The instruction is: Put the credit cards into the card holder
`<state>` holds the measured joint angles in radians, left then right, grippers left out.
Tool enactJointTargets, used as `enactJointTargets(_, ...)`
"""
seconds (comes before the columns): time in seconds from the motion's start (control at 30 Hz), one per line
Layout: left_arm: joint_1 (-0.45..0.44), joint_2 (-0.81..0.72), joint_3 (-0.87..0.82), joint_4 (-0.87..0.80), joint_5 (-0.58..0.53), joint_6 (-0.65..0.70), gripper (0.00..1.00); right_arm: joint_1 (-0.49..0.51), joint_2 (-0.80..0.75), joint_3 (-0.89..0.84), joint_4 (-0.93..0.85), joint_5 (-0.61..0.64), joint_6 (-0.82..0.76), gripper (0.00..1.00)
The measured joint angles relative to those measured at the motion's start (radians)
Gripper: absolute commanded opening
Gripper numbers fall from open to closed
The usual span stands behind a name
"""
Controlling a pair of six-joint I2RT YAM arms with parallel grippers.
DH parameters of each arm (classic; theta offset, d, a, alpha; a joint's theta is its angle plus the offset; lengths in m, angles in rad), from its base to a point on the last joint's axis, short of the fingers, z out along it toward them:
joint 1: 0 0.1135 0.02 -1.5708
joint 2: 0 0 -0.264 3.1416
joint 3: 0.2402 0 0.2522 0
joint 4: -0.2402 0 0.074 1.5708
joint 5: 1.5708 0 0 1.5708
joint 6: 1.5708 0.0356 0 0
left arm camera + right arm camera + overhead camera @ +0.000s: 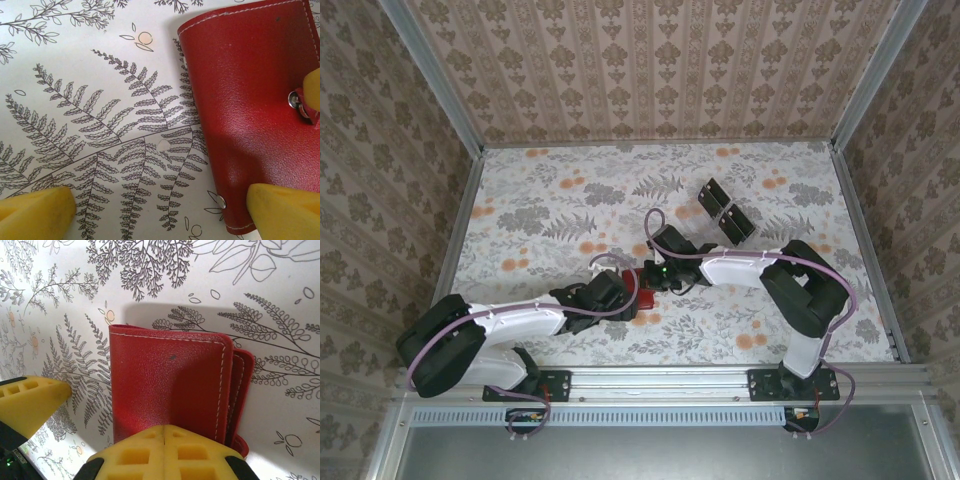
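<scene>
- Currently card holder (645,298) lies folded on table (550,210), front-centre, btwn both grippers; credit cards (725,210) well apart, further back-right.
- Step, as I judge it: get holder open. Right gripper (164,432) fingers are pressed together at snap-tab edge, seemingly pinching tab. Peel it up slowly, no yanking.
- Left gripper (160,200) fingers spread wide, one over holder's corner. It should pin the body so the whole thing doesn't lift w/ tab.
- Arms: both stretched low and inward, wrists nearly meeting over holder.
</scene>
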<state>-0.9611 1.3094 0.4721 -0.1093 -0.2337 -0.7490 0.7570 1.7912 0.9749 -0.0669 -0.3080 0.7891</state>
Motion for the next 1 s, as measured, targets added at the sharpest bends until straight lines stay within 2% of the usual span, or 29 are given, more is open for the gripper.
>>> enactJointTargets(0.77,0.000,-0.002,0.000,0.002,-0.001,-0.003,1.00,0.029,0.064,0.061,0.007,0.012,-0.005,0.00)
enactJointTargets(1.0,0.014,-0.065,-0.030,0.010,0.014,-0.019,1.00,0.029,0.066,0.061,0.009,0.012,-0.005,0.00)
